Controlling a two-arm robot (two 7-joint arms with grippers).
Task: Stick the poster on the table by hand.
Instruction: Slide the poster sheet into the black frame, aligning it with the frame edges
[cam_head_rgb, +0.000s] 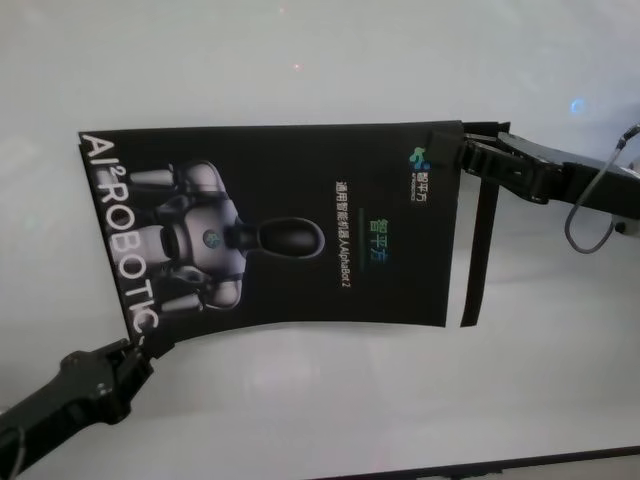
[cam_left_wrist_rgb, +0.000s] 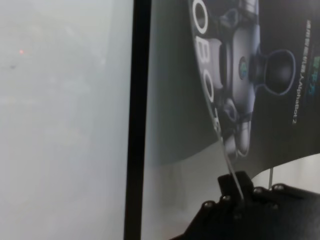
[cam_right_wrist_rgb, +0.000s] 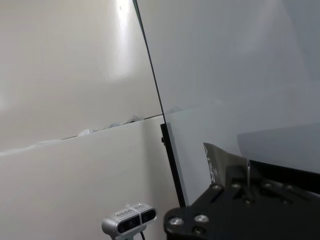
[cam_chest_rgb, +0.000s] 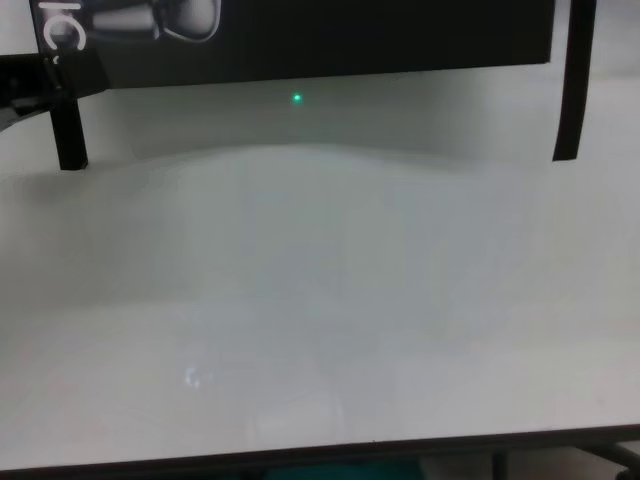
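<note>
Reading "AI²ROBOTIC" and "AlphaBot 2", the glossy black poster (cam_head_rgb: 290, 225) hangs above the worktop (cam_head_rgb: 330, 400); left fingers (cam_head_rgb: 128, 355) and right fingers (cam_head_rgb: 470, 155) pinch its corners.

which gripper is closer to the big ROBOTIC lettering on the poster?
Left. The left gripper pinches the poster corner beside the lettering; the right gripper holds the opposite edge.

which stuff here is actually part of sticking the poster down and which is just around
Part of the job:
- poster, held above the table
- left gripper, gripping the poster's near left corner
- right gripper, gripping its far right corner

Just around:
- black strip lying flat on the table by the poster's right edge
- small camera
</note>
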